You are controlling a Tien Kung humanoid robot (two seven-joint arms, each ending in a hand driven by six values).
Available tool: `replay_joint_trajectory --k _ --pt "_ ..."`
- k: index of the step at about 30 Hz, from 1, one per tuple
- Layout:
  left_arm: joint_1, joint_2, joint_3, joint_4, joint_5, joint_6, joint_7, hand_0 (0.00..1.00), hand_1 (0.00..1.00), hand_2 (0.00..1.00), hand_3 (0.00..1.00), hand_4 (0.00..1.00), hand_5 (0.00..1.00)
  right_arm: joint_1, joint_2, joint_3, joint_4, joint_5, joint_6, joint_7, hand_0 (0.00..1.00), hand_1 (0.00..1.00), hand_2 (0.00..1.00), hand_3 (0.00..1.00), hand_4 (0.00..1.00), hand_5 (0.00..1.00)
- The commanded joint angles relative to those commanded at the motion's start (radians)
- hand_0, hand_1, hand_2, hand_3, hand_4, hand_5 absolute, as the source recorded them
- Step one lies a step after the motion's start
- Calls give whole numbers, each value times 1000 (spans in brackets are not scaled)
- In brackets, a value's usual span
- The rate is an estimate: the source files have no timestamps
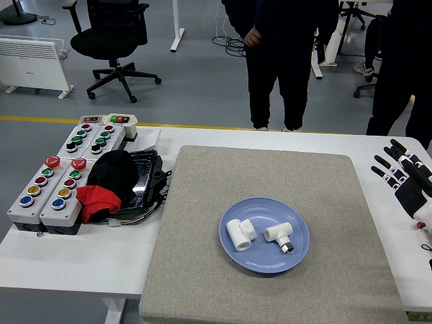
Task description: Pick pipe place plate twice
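A blue plate (297, 256) lies on the grey mat (263, 182) right of centre. Two white pipe fittings lie in it: a tee piece (239, 233) on the left and a fitting with a metal end (279, 235) on the right. My right hand (403, 174) is at the table's right edge, well away from the plate, with its fingers spread and nothing in it. My left hand is out of view.
Button boxes (61, 179) stand at the table's left, with a black and red cloth bundle (111, 182) on a dark tray beside them. A person (283, 54) stands beyond the far side, a hand held in front at the waist. An office chair (111, 37) stands at the back left.
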Motion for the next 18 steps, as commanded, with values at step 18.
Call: replay_joint_trajectory --k 18 --pt "-4 1 0 0 -1 0 0 729 741 703 649 409 998 0 0 -2 -12 23 8 12 849 808 902 863 586 534"
